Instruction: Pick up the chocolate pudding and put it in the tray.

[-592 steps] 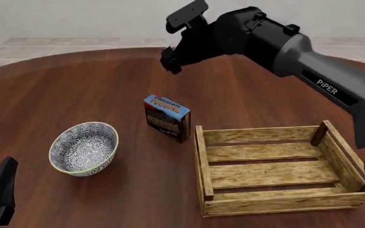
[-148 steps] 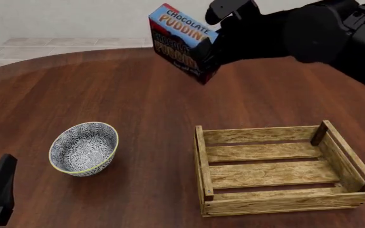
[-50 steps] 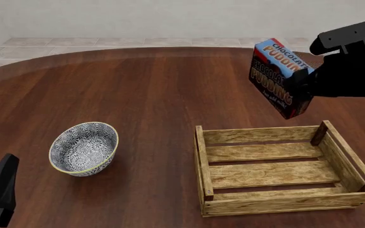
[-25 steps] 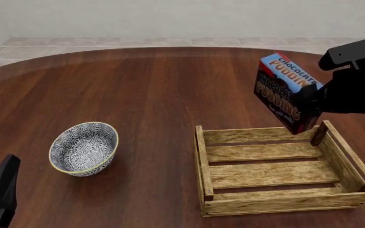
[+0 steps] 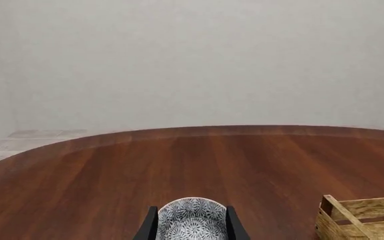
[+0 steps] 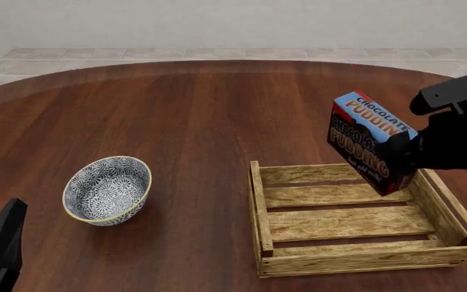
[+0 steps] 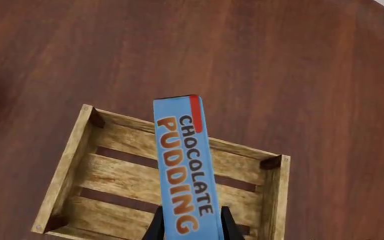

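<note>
Pudding [image 6: 370,149] hangs tilted in the air above the far right part of the tray [image 6: 259,201], its lower corner near the rear slat, clamped between the right fingers [image 7: 227,226]. From the right wrist view the carton's blue top sits over the tray's interior, reaching past the rear slat, so the placement looks roughly lined up. The left gripper [image 5: 191,231] rests low at the near left of the tabletop [image 6: 177,115] with its fingers apart, the bowl [image 6: 107,189] showing between them, taking no part.

The main risk I see is the tilt: released from this height, the carton could land on a corner, topple against the rear or right wall, or catch on a corner post and tip outside. Lowering too far toward the back could also knock the slat and shove the tray. A lower, more central release would be safer
</note>
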`<state>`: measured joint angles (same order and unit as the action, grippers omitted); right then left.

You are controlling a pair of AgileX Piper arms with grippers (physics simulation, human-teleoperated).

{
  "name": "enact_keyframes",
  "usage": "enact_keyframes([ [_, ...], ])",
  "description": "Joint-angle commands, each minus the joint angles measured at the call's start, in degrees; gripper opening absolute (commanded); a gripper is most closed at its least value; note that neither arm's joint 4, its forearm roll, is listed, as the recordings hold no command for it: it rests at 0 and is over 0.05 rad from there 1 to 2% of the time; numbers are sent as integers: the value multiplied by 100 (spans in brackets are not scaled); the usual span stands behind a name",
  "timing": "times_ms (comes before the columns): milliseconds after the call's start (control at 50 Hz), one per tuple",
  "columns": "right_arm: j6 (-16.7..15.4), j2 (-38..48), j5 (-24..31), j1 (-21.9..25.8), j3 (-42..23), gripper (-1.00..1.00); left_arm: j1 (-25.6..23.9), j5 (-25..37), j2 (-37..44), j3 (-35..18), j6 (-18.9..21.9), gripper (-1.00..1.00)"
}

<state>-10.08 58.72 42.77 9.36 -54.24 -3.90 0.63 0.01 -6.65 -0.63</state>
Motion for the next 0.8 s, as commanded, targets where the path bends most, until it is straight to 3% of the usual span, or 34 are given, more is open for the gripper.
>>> enact_keyframes([
  [20,173,-76,-70,94,260,-100,-5,9,0,-6,2,100],
  [800,250,-116,-305,270,853,-100,-40,35,0,21,48,100],
])
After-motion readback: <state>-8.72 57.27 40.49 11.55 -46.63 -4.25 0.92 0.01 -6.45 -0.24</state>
